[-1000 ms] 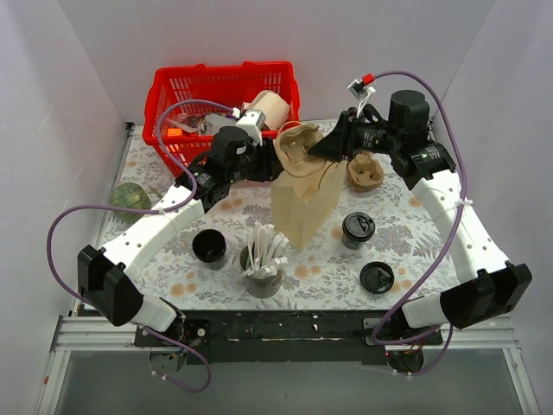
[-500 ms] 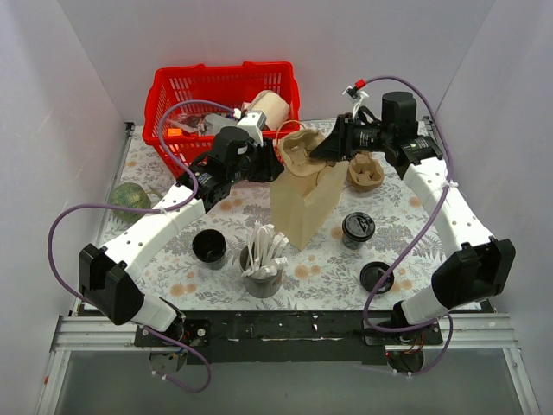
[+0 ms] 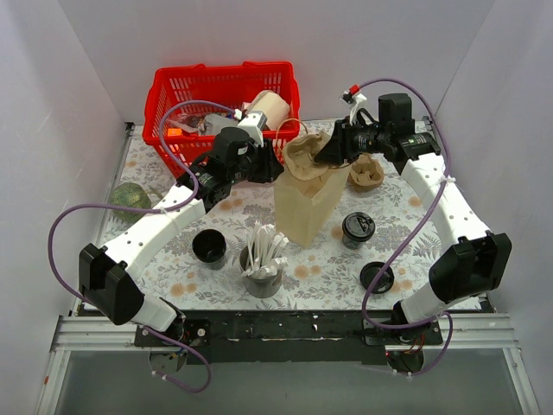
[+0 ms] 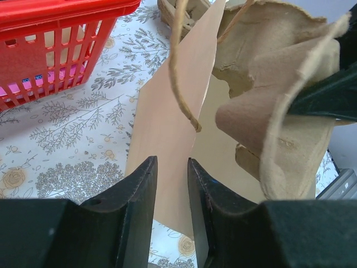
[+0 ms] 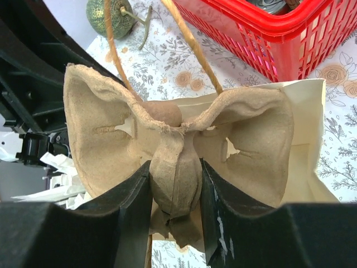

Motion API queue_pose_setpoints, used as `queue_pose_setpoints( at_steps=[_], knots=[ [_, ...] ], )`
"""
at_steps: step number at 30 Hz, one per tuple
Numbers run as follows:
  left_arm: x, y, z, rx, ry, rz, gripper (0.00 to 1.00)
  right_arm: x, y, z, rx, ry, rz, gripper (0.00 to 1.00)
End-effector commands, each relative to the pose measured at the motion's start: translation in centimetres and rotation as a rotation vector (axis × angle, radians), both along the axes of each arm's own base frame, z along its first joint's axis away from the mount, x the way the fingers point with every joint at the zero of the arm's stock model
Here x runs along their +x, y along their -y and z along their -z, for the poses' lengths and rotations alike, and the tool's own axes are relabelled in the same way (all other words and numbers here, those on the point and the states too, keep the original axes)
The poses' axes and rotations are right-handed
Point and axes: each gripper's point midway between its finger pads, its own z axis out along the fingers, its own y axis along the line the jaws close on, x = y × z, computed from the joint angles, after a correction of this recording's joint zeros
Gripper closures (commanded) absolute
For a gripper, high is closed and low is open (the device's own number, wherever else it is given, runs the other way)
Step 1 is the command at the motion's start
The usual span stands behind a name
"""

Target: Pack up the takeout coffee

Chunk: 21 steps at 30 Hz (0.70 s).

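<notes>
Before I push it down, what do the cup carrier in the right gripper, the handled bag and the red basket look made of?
The cup carrier looks like moulded paper pulp: matte brown, with fibrous, ragged edges. The handled bag looks like smooth pale paper with flat creased panels, and its handle seems to be twisted paper cord. The red basket is likely glossy plastic, judging by its moulded lattice walls.

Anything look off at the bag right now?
Yes: the pulp cup carrier pinched in the right gripper is buckled, its two sides folded up like wings, over the mouth of the paper bag.
</notes>
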Motion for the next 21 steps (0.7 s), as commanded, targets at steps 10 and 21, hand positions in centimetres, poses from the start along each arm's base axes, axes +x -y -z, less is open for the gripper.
queue_pose_setpoints(
  at_steps=[10, 21],
  knots=[
    [-0.2, 0.1, 0.7, 0.017, -0.014, 0.022, 0.73, -0.9, -0.5, -7.6, 0.134, 0.173, -0.022, 0.57],
    [-0.2, 0.0, 0.5, 0.012, -0.010, 0.025, 0.73, -1.8, -1.2, -8.2, 0.178, 0.146, -0.088, 0.57]
  ],
)
